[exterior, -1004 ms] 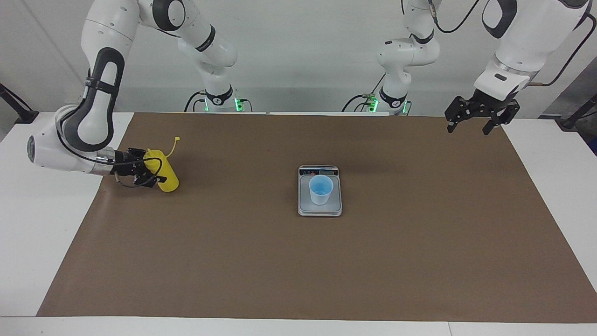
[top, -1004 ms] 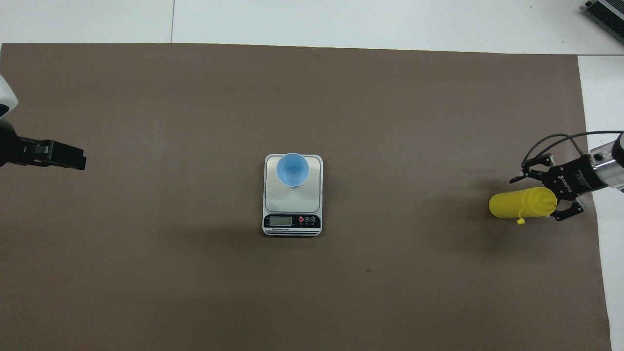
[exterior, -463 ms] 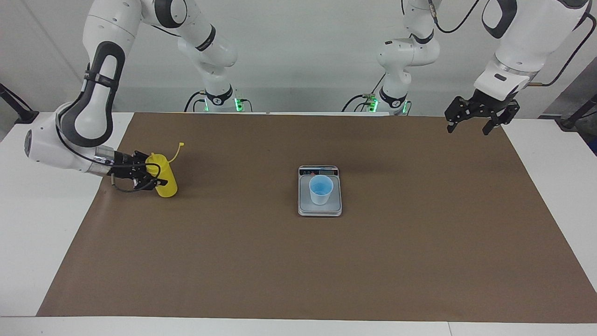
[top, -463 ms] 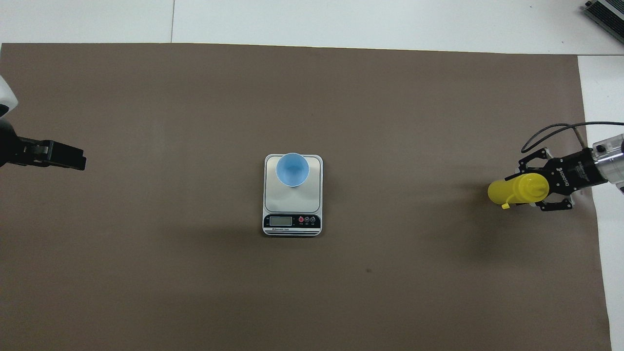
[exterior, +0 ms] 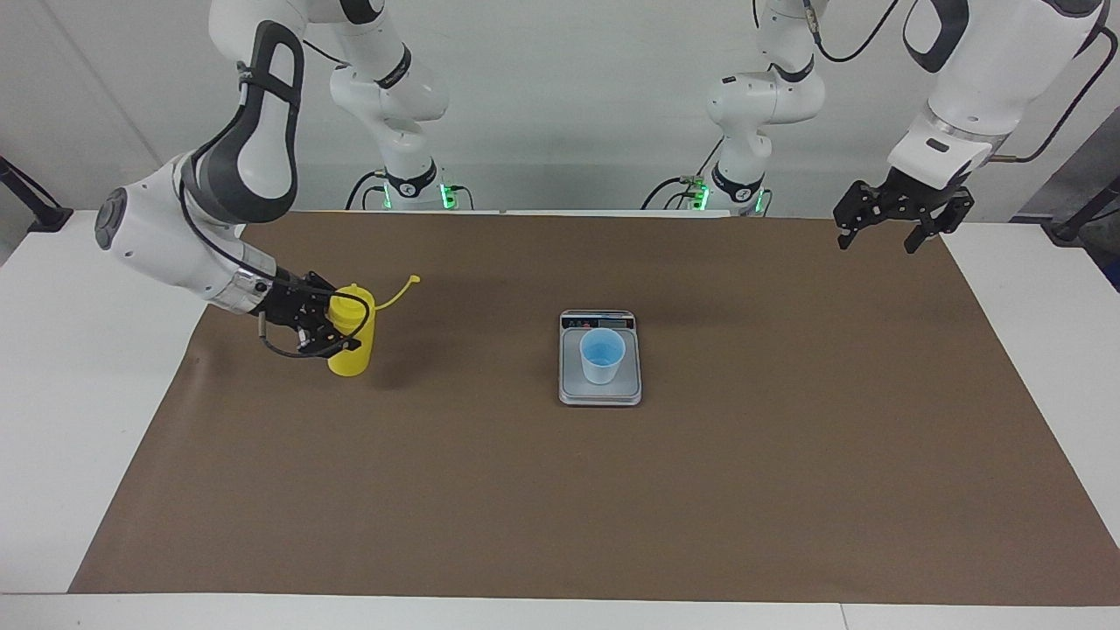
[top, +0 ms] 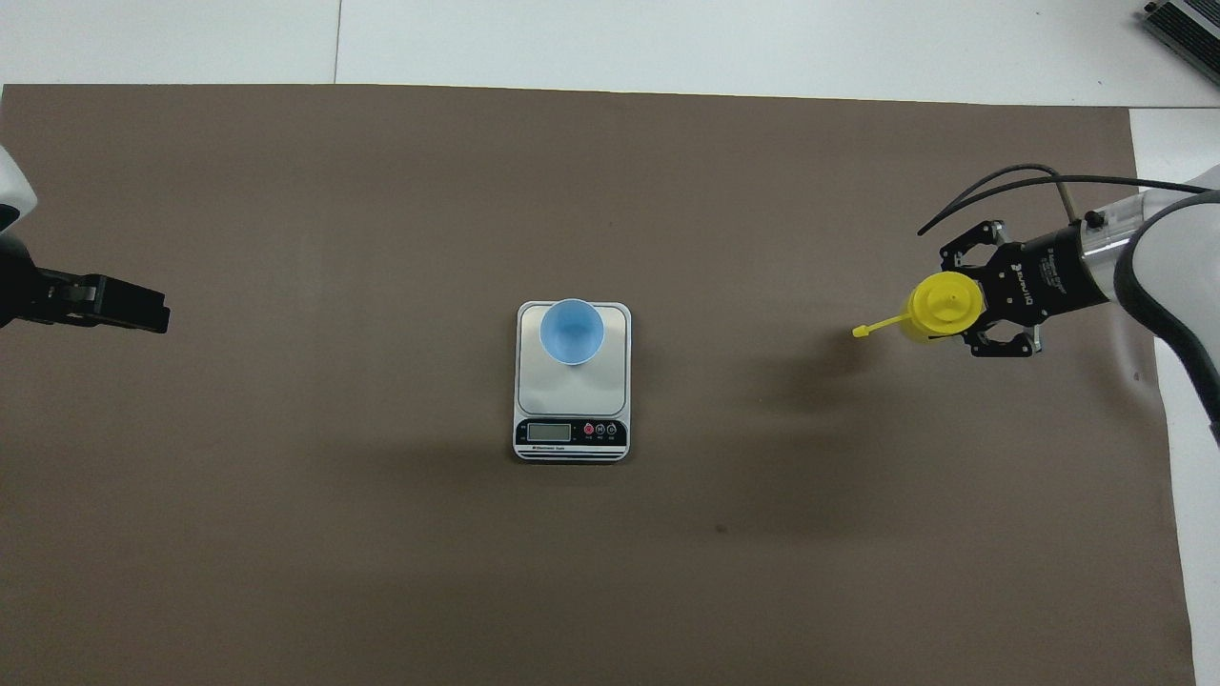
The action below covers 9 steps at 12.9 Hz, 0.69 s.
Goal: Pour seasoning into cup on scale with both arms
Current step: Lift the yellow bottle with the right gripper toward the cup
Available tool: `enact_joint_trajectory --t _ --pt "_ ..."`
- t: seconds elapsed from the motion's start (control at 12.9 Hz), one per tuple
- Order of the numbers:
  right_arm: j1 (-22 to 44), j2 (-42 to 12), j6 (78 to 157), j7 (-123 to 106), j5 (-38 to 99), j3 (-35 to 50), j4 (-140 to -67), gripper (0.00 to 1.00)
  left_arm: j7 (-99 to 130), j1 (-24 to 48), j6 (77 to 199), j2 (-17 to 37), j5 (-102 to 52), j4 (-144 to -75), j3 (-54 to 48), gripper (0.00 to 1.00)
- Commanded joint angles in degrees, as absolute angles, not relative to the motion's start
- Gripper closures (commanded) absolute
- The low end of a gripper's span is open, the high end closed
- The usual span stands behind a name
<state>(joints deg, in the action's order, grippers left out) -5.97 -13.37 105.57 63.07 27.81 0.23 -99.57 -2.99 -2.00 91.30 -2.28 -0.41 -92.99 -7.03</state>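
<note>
The yellow seasoning bottle (exterior: 352, 334) (top: 942, 307) stands nearly upright over the brown mat toward the right arm's end of the table. Its tethered cap (exterior: 413, 280) sticks out toward the scale. My right gripper (exterior: 337, 328) (top: 963, 310) is shut on the bottle's upper part from the side. The light blue cup (exterior: 602, 356) (top: 572, 331) stands on the silver-grey scale (exterior: 600, 392) (top: 572, 400) at the middle of the mat. My left gripper (exterior: 884, 232) (top: 143, 312) hangs open in the air over the mat's edge at the left arm's end and waits.
A brown mat (exterior: 560, 490) covers most of the white table (exterior: 79, 385). The scale's display strip (top: 570, 433) is on its edge nearer to the robots. A small dark speck (top: 721, 528) lies on the mat.
The right gripper closed on the bottle, raised it from lying to nearly upright, and carried it toward the scale. The left arm has not moved.
</note>
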Motion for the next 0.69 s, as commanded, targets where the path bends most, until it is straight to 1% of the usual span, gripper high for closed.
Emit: enact_joint_trajectory --t 0.0,0.15,0.23,0.39,0.62 --pt "-1.78 -13.80 114.22 71.16 27.69 0.09 -98.61 1.00 -3.87 -2.29 91.05 -3.87 -1.14 -94.75 -7.21 0.00" --pt "2.27 -14.32 119.68 76.61 24.37 0.00 -98.53 1.00 -3.95 -2.29 91.05 -3.87 -1.14 -94.75 -7.21 0.00" --pt "4.81 -14.50 122.84 81.16 19.91 0.00 -98.44 1.00 -3.96 -2.29 91.05 -3.87 -1.14 -94.75 -7.21 0.00" --pt "9.47 -15.03 126.02 90.83 11.55 0.09 -97.91 1.00 -3.96 -2.29 91.14 -3.87 -1.14 -94.75 -7.21 0.00" --pt "15.01 -15.82 132.17 100.18 7.05 -0.09 -97.64 1.00 -3.96 -2.29 91.14 -3.87 -1.14 -94.75 -7.21 0.00"
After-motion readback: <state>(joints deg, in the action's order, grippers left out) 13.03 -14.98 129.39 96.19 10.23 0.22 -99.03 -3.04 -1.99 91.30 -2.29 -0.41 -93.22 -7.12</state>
